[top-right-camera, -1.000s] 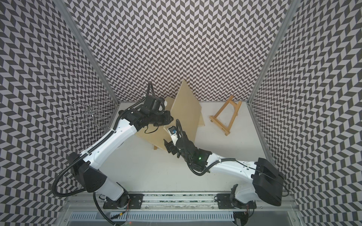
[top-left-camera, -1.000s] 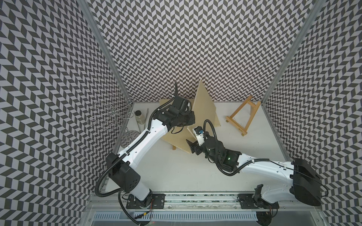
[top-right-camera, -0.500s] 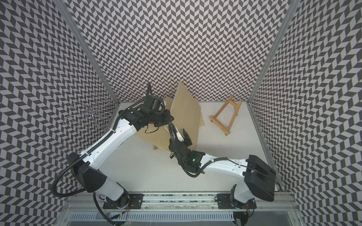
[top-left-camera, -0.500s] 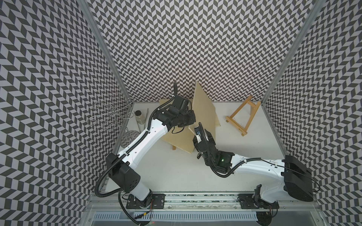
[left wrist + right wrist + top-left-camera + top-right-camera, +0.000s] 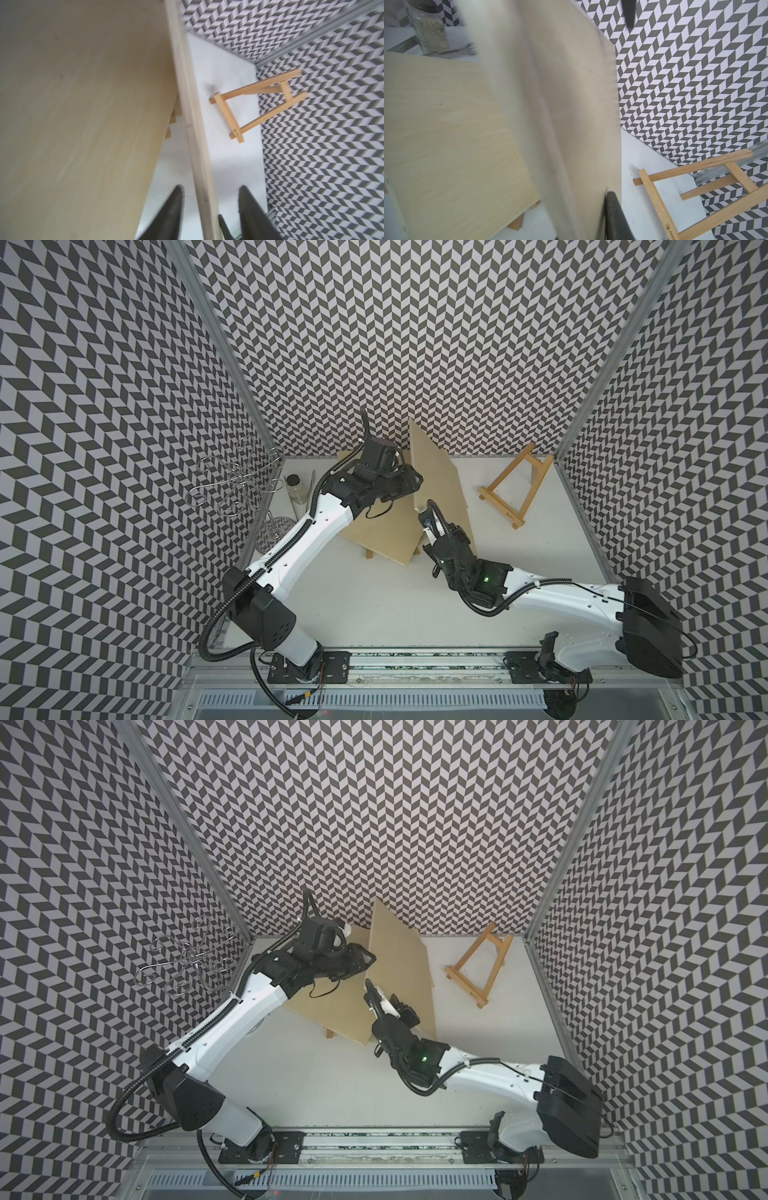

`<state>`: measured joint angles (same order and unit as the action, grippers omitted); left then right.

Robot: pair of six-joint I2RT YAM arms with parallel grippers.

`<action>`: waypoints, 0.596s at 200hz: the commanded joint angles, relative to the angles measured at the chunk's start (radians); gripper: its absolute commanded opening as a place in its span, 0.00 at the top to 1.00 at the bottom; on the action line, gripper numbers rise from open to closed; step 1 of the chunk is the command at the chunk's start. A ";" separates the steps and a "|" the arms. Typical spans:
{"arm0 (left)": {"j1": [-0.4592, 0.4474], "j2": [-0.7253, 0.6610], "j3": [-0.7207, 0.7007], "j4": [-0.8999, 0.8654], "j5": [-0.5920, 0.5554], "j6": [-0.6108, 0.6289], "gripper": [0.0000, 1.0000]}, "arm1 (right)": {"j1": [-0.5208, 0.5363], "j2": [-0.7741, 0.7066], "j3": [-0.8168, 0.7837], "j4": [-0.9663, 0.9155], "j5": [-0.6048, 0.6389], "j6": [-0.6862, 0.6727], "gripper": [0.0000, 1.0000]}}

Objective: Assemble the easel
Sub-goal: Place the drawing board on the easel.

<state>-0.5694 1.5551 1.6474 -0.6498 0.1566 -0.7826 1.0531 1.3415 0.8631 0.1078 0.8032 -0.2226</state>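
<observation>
Standing a wooden board (image 5: pixel 436 472) on edge between two arms.
The left fingers (image 5: pixel 249 212) were spread either side of its edge; the right fingers (image 5: pixel 614 212) gripped its lower edge. The easel (image 5: pixel 513 485) stood well apart, back right on the bench (image 5: pixel 374 605).

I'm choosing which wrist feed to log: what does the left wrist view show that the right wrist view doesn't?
Only the left wrist view: that the left tool is open astride the edge of the upright board. Only the right wrist view: a jar of grains and a metal utensil. Both: that board and the small easel.
</observation>
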 commanded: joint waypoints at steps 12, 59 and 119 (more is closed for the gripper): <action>0.036 -0.047 0.069 0.083 0.020 0.051 0.25 | -0.086 -0.162 0.026 0.014 -0.376 0.070 1.00; 0.073 -0.077 0.035 0.074 0.005 0.087 0.21 | -0.288 -0.241 0.135 -0.132 -0.574 0.031 1.00; 0.079 -0.143 -0.151 0.094 -0.004 0.115 0.21 | -0.493 -0.246 0.220 -0.194 -0.742 -0.021 1.00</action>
<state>-0.4946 1.4487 1.5566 -0.5777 0.1631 -0.6914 0.6006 1.1297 1.0241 -0.1646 0.2924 -0.2577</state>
